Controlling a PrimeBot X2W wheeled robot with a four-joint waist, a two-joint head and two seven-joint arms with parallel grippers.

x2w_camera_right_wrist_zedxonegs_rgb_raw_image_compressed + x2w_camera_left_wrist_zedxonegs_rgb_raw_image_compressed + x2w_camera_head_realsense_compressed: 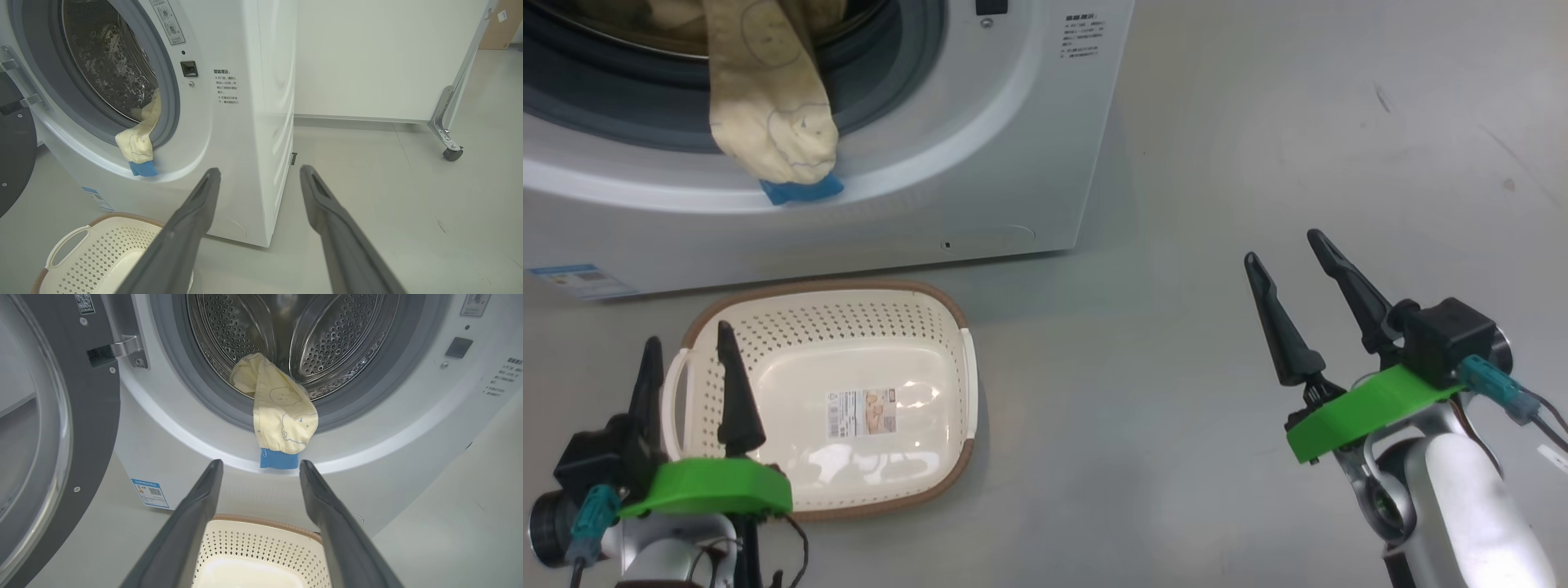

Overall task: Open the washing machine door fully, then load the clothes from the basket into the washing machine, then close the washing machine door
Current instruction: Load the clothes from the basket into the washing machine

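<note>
The white washing machine (980, 131) stands with its door (53, 428) swung open to the left. The pale yellow clothes (768, 106) hang half out of the drum over the grey gasket, the blue cuff (279, 459) lying on the white front ring. The cream basket (947, 327) sits on the floor before the machine with nothing in it but its label. My left gripper (689, 341) is open above the basket's left handle, pointing at the drum. My right gripper (1286, 245) is open and holds nothing, over bare floor to the right of the machine.
Grey floor (1258, 122) stretches right of the machine. In the right wrist view a white panel (367, 57) on a metal leg with a castor (451, 153) stands behind. A blue energy sticker (150, 493) marks the machine's lower front.
</note>
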